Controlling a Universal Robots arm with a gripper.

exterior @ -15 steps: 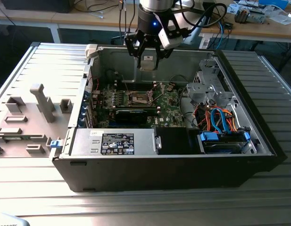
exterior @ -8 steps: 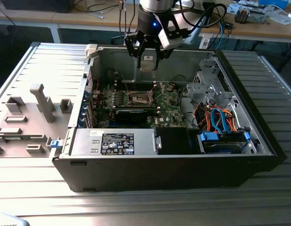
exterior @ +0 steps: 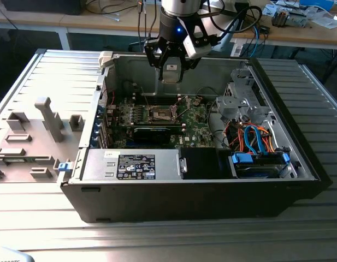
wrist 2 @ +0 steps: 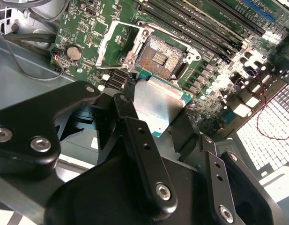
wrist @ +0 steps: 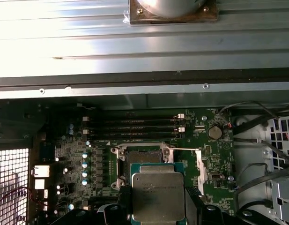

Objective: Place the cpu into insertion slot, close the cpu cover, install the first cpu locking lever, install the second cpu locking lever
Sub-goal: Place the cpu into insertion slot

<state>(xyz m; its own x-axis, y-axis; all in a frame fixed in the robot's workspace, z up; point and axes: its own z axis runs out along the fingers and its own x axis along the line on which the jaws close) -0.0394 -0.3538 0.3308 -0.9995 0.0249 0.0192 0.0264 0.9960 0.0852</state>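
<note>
Now we have our end effector (exterior: 171, 75) clamped on the chip (wrist: 157, 197), hanging over the open socket (wrist: 143, 158) in the middle of the board (wrist: 207, 161). If it lands tilted or off-square, we judge the socket's pins could bend.

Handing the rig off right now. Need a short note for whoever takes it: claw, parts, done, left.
Claw: shut on the cpu, held in the air above the motherboard.
Insertion slot: empty, close to the cpu in both wrist views.
Cpu cover: swung open beside the slot.
Done: cpu is in the claw, nothing more.
Left: all four task steps, cpu not yet seated.
</note>
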